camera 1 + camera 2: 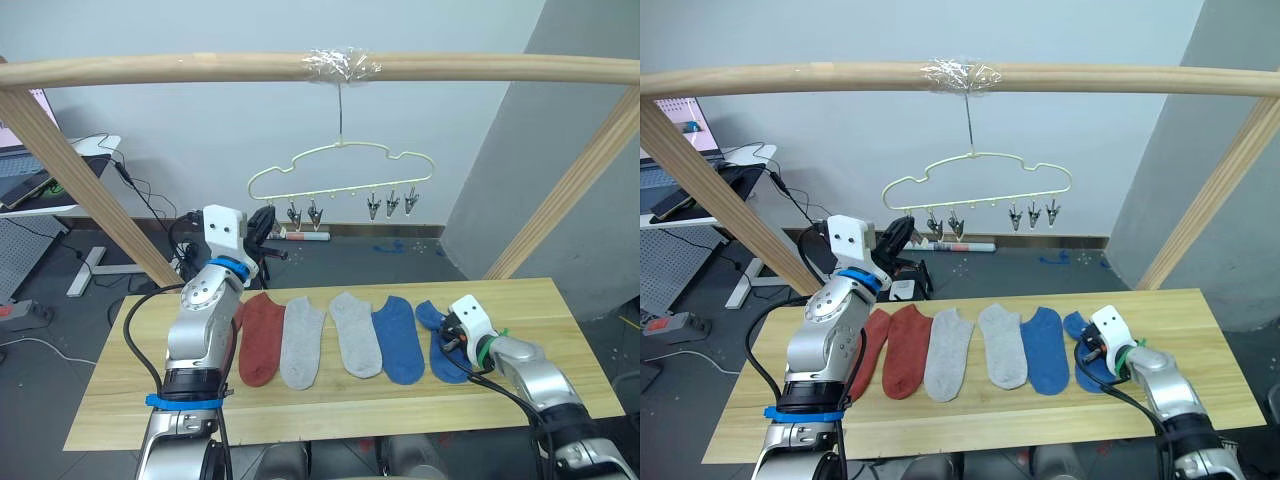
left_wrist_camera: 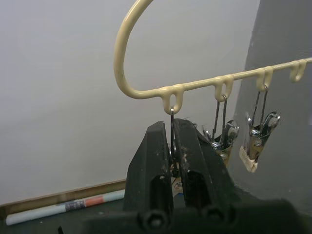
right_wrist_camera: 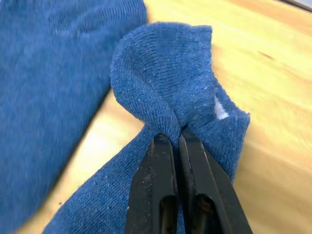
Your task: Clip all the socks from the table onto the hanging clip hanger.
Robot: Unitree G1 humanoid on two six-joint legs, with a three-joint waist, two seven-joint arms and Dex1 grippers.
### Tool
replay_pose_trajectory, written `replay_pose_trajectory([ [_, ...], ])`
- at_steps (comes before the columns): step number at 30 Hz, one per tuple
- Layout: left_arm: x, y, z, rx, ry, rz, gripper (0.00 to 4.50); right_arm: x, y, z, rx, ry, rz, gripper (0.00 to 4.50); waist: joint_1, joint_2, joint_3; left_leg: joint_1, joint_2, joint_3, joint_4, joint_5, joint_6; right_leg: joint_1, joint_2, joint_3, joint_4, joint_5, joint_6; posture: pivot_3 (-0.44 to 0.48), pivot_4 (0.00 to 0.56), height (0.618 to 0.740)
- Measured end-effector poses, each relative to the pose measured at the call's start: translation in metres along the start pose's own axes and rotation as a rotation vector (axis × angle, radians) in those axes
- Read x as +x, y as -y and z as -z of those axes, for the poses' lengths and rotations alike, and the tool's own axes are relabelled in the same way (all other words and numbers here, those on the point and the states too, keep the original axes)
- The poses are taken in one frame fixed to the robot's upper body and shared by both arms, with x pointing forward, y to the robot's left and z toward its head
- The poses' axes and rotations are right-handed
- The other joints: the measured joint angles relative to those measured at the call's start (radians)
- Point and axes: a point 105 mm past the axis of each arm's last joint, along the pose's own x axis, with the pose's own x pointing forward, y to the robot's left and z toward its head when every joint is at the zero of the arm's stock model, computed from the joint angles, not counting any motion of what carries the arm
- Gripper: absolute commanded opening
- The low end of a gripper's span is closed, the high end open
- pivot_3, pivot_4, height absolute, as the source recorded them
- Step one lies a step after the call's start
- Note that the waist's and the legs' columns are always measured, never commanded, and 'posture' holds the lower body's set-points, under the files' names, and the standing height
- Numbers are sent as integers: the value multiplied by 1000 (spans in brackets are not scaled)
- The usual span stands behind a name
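Left gripper [image 1: 902,232] is up in the air off the table's 10 o'clock corner, fingers squeezed shut on the leftmost clip [image 1: 911,226] of the clip hanger [image 1: 980,176]. That hanger dangles by its hook from a taped spot [image 1: 962,73] on the wooden pole [image 1: 780,78] at 12 o'clock, with more clips in a row along its bottom wire.

Right gripper [image 1: 446,337] is down at roughly 4 o'clock on the table [image 1: 330,400], resting on the outer blue sock [image 1: 440,345].

Same head views: the socks are lined up flat across the table, toes toward the robot. From 9 o'clock going toward 3: a rust-red sock [image 1: 876,345] half tucked behind the left arm, a second rust-red sock [image 1: 906,348], grey sock [image 1: 947,352], another grey sock [image 1: 1002,344], inner blue sock [image 1: 1045,348], then the outer blue one under the right gripper. Neighbours touch or nearly touch.

Left wrist view: the two black fingers [image 2: 151,170] are closed tight with the clip's thin wire loop running up between them to the first loop on the hanger. Two neighbouring clips [image 2: 258,139] hang free just beside.

Right wrist view: fingers [image 3: 158,187] are pinched together on a bunched fold of the blue sock's cuff, so the fabric puckers up right at the tips. The inner blue sock lies flat just beside it, with bare wood between.
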Motion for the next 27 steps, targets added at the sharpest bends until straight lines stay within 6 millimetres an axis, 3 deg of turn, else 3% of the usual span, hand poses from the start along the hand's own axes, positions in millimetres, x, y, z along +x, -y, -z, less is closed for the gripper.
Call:
replay_pose_trajectory([
  [3,0,-3,0,-181,-19,-7,0,-14,-15,-34,-87,93,-55,57,-5,0,0,1,1,0,0,0,0,0,0,0,1,0,0,-39,139,740],
  [6,-4,-2,-1,-376,-57,20,0,-24,-52,-85,-115,249,-154,57,-13,0,0,1,2,-1,0,0,0,0,2,-1,2,0,0,-49,143,740],
  [12,-11,7,-3,-607,-87,57,0,-10,-113,-137,-93,363,-306,57,-10,-1,0,0,2,-2,0,0,0,0,2,-1,1,0,0,-49,142,740],
  [15,-13,12,-5,-661,-103,78,0,-6,-127,-163,-106,425,-327,57,-3,-1,0,0,1,-2,0,0,-1,-1,2,-1,1,0,0,-35,140,740],
  [23,-14,16,-8,-686,-108,79,0,6,-137,-186,-122,446,-335,57,7,-1,0,-1,1,-2,0,0,-1,-2,2,-1,-1,0,-1,-22,139,740],
  [27,-15,16,-9,-683,-107,77,0,10,-142,-188,-123,444,-345,57,7,-1,0,-1,1,-2,0,0,-1,-2,1,-1,-1,0,-1,-15,140,740],
])
